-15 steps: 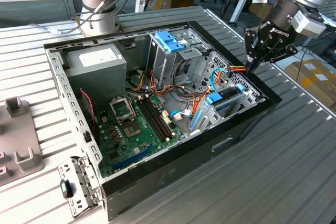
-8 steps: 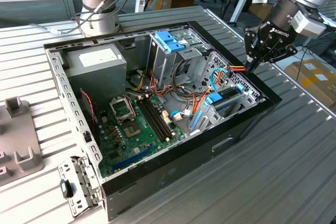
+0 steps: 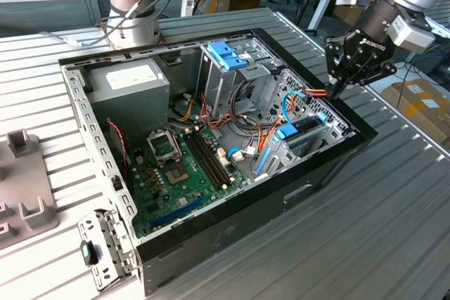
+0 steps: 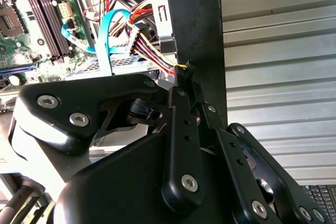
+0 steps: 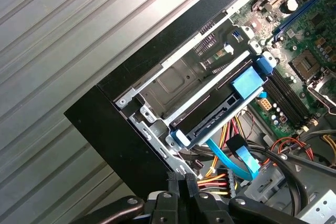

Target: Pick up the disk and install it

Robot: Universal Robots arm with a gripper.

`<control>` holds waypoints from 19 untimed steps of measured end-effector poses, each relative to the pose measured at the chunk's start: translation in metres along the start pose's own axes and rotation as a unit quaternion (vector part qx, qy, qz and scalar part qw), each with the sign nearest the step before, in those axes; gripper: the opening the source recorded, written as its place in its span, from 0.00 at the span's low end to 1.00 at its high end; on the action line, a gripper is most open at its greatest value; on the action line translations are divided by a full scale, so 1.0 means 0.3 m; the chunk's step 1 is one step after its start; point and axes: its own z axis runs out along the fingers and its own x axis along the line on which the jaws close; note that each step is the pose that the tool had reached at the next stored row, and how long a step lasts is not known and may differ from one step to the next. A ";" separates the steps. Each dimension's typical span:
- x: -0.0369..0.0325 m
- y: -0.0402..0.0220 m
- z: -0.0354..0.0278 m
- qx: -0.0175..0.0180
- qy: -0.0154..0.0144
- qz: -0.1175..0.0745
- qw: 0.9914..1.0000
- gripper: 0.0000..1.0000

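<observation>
The disk point(image 3: 304, 133) is a dark flat drive in bright blue rails with a blue tab. It lies in the drive bay inside the open computer case point(image 3: 320, 173), along the wall at the exterior view's right. The first wrist view shows the disk point(image 5: 212, 114) seated between the bay's metal rails. My gripper point(image 3: 336, 90) hangs above the case's edge, a short way beyond the disk, close to red and yellow cables point(image 3: 314, 93). Its fingers point(image 4: 184, 85) are shut on these cables, also seen in the first wrist view as fingers point(image 5: 181, 190).
A tall metal drive cage with a blue handle point(image 3: 228, 54) stands mid-case. The motherboard point(image 3: 186, 166) and power supply point(image 3: 130, 82) fill the left part. Blue data cables point(image 5: 241, 158) trail near the bay. A grey fixture point(image 3: 24, 187) sits on the ribbed table point(image 3: 365, 244).
</observation>
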 end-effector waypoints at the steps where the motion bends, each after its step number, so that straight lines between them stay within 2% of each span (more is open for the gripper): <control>1: -0.002 0.002 0.000 0.000 0.000 0.000 1.000 0.17; 19: -0.041 0.037 0.005 0.000 0.000 0.000 1.000 0.17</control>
